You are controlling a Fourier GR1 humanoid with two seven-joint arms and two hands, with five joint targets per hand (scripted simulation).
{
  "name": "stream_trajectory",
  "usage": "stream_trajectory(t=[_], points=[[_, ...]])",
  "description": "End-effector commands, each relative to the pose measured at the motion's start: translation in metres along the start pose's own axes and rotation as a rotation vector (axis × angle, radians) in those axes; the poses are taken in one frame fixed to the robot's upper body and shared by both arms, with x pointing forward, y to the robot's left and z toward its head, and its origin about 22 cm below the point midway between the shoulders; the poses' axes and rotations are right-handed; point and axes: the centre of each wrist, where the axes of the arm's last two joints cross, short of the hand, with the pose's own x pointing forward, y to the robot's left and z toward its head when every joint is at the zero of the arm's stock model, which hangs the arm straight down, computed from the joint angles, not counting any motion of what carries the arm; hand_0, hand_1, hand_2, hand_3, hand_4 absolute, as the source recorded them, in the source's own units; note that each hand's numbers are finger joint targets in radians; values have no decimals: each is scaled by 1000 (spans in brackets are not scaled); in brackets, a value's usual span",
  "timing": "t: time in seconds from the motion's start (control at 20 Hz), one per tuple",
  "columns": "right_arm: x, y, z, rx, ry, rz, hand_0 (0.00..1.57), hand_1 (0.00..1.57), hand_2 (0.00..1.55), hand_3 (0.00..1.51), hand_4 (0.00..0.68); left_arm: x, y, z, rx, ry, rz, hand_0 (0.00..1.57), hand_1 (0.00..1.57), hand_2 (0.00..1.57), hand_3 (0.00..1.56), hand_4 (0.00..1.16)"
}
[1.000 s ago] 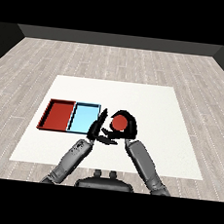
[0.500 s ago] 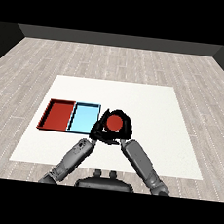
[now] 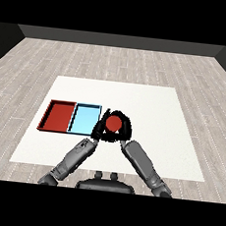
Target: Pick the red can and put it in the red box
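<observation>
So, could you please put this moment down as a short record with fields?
can: red can, right of the trays, not in one
right hand: right hand, fingers curled round the can
left hand: left hand, against the can's left side, grip unclear
red tray: red tray, far left
blue tray: light blue tray, between red tray and can
surface: white table

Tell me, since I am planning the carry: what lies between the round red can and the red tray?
In the head view, the light blue tray lies between the red can and the red tray.
</observation>
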Motion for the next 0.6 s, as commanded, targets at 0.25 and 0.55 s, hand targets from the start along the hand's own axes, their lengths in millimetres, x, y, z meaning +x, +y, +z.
stream_trajectory(t=[0.25, 0.55], points=[[-1, 11, -3, 4, -12, 1, 1494, 1494, 1448, 1391, 654, -1, -20, -3, 151, 13, -12, 1571, 1571, 1561, 1475, 1120], [-3, -3, 2, 5, -3, -25, 1485, 1485, 1445, 1392, 644, -9, -11, 13, 155, -12, -3, 1571, 1571, 1553, 1473, 1127]])
